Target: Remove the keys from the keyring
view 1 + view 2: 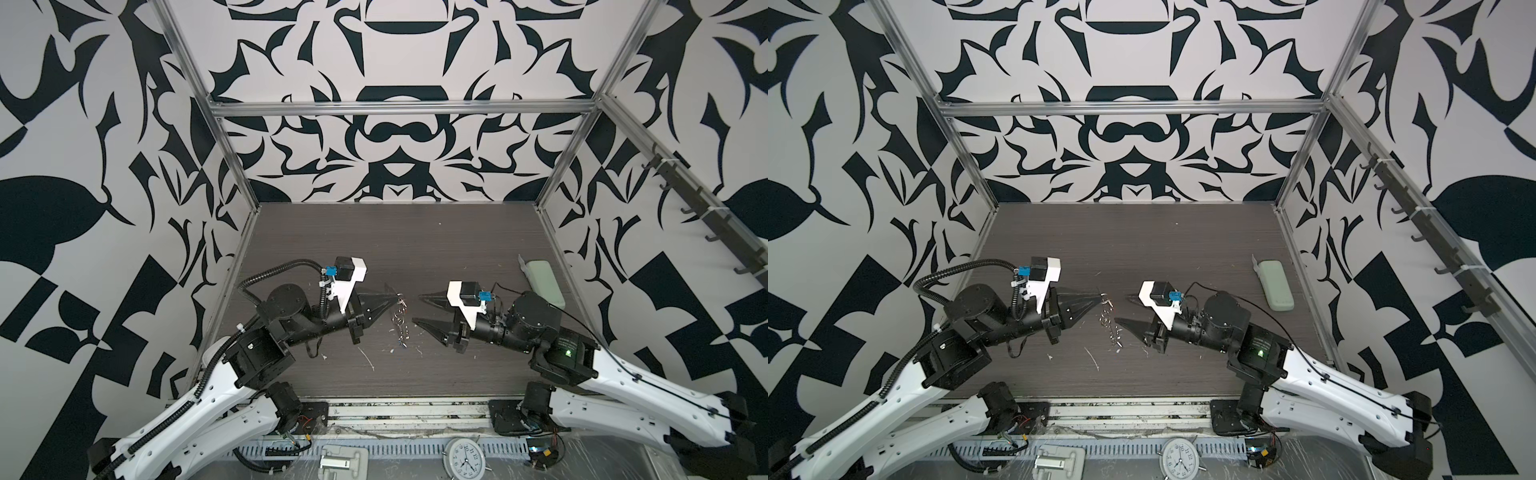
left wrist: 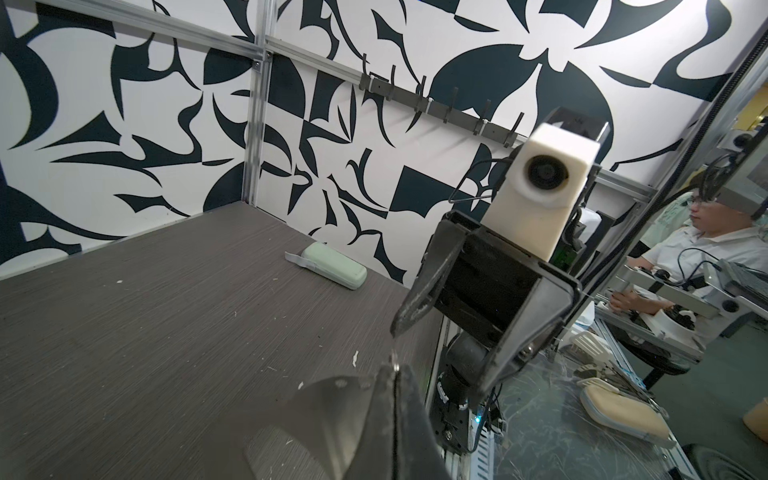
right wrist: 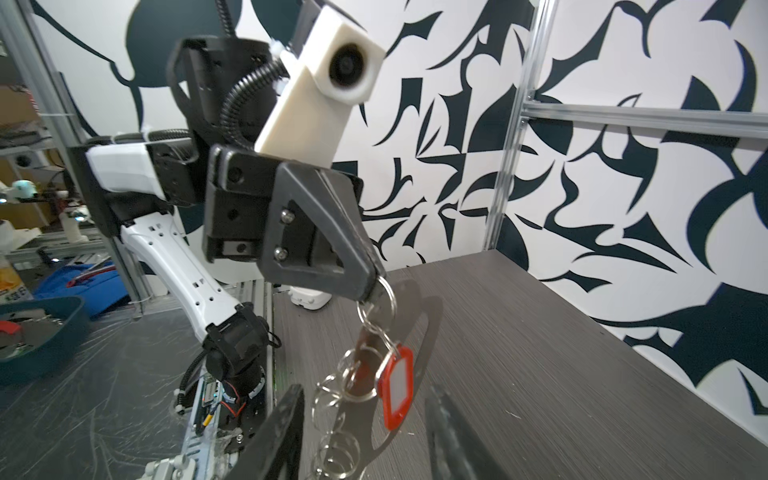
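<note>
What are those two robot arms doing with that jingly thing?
They are trying to take keys off a keyring. The left gripper is pinched shut on the top of the keyring and holds it up, so the rings and the red-tagged key hang down toward the table. The right gripper is open, facing the rings and touching nothing. No key is off yet.

My arms are white shells dotted with small holes, joined by black motor blocks. My left gripper and right gripper carry black, pointed triangular fingers fastened with silver screws. A white camera housing tops each wrist. A ribbed black cable follows my left arm.
</note>
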